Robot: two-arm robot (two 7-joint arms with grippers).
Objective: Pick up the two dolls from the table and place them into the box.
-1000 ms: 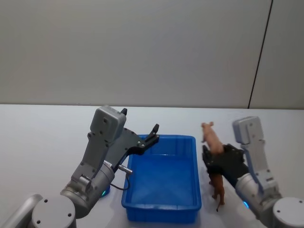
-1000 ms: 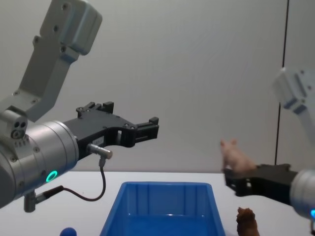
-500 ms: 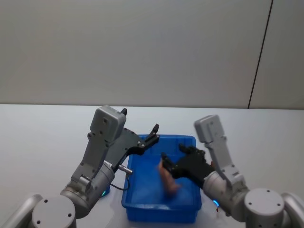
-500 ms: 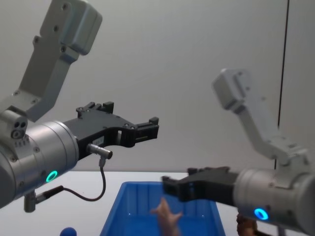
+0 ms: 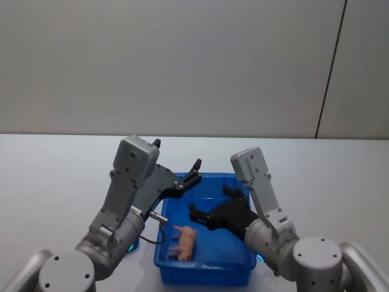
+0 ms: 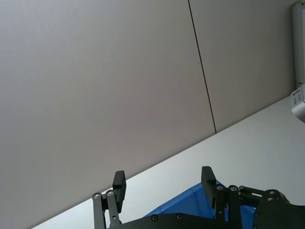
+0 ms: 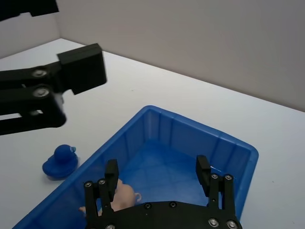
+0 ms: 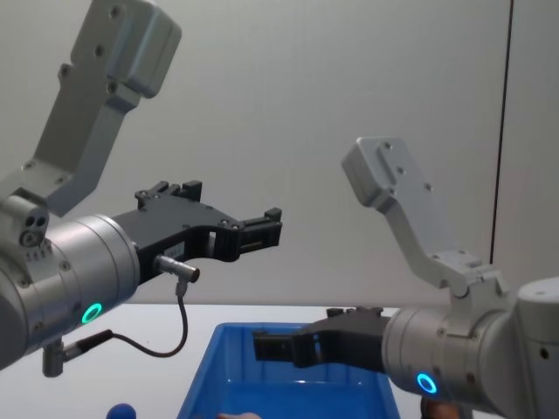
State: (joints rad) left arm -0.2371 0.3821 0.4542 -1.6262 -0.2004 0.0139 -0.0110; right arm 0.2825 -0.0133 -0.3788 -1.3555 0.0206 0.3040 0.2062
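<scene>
Already inside the box (image 5: 206, 275) on the tabletop (image 5: 48, 176): pink doll (image 5: 184, 242), resting on the floor near the front left corner. Right pincer (image 5: 208, 202): hangs over the box just above the doll, fingers spread, holding nothing. Left pincer (image 5: 193, 173): hovers above the box's far left rim, likewise spread and empty. Brown doll (image 8: 439, 408): peeks out low beside the box's right wall, mostly hidden by the right arm.
</scene>
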